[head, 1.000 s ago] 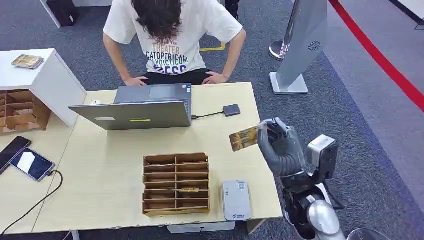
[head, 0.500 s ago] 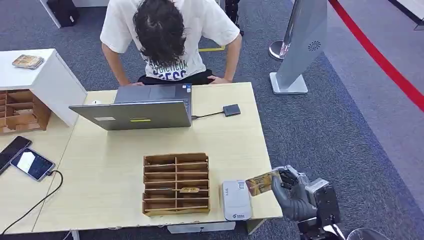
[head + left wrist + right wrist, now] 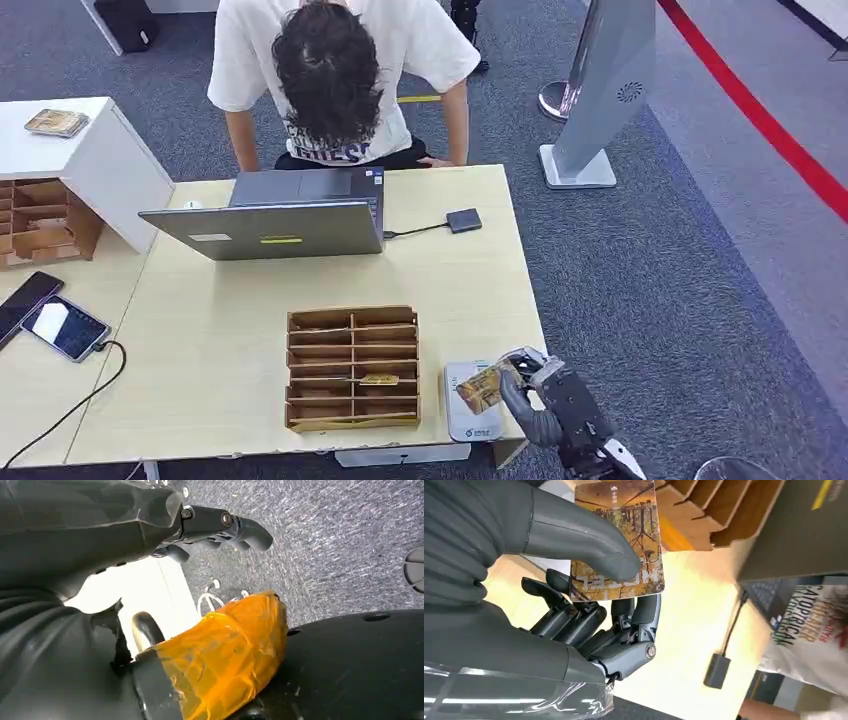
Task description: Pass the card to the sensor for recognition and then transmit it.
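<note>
Brown patterned card [image 3: 481, 388] pinched in right robot hand [image 3: 552, 402], over white card reader [image 3: 470, 404], contact unclear. Left robot hand [image 3: 150, 525]: open and empty.

The head view looks forward and steeply down from high on the robot onto a pale wooden table [image 3: 230, 340], taking in the laptop [image 3: 265, 228] and the person [image 3: 335, 80] seated at its far side. The right wrist view sits close behind the right hand [image 3: 589, 625], turned on its side, and shares the wooden slotted rack [image 3: 719, 510], the table and the laptop with the head view. The left wrist view, very close behind the left hand [image 3: 220, 527], faces down at grey carpet [image 3: 340, 540].
</note>
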